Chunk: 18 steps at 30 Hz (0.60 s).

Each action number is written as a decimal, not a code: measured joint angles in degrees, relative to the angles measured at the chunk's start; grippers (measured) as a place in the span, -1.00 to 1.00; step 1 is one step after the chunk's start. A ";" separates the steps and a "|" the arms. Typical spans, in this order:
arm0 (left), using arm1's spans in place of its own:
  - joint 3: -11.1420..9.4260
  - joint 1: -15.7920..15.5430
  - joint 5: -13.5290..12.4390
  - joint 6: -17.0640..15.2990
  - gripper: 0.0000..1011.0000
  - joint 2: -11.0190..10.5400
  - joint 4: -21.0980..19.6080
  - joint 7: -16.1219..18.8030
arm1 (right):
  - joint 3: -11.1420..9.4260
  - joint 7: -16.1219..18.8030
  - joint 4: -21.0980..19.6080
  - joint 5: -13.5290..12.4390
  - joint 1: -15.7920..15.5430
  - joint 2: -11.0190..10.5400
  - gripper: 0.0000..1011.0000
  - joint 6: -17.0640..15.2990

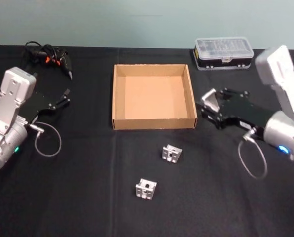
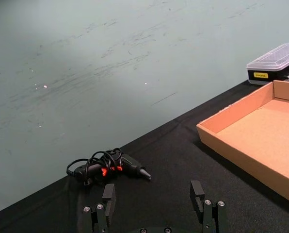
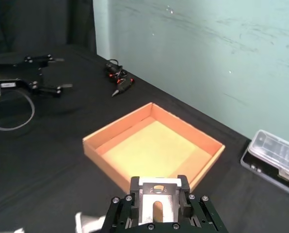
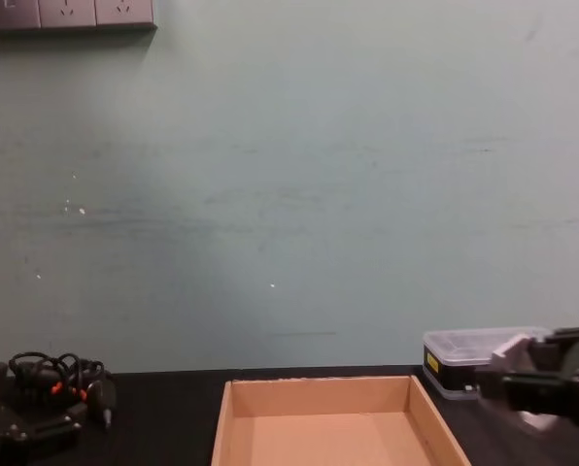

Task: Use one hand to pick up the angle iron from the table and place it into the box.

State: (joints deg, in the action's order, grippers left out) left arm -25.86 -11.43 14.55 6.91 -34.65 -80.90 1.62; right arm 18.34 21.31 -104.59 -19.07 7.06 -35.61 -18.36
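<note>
Grips one silver angle iron (image 3: 158, 200) between the right gripper's (image 1: 208, 104) closed-in fingers, raised above the table (image 1: 78, 197) just off the cardboard box's (image 1: 153, 123) right wall, forearm reaching in from the right edge. Before the box's front wall, a second angle iron (image 1: 171, 153); nearer the front edge, a third angle iron (image 1: 146, 188). Near the left edge, left gripper (image 2: 152, 194), fingers spread, empty.
</note>
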 joint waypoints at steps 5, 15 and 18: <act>0.00 0.00 0.00 0.00 1.00 0.00 0.00 0.00 | 2.51 0.34 4.71 1.77 4.17 3.09 -0.09 -0.20; 0.00 0.00 0.00 0.00 1.00 0.00 0.00 0.00 | 5.92 0.20 16.38 4.60 11.64 10.48 -0.09 -0.21; 0.00 0.00 0.00 0.00 1.00 0.00 0.00 0.00 | 6.44 0.11 18.77 5.31 13.05 11.79 -0.09 -0.12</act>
State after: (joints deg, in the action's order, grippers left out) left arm -25.86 -11.43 14.55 6.91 -34.65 -80.90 1.62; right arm 24.78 21.42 -85.82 -13.76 20.10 -23.82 -18.48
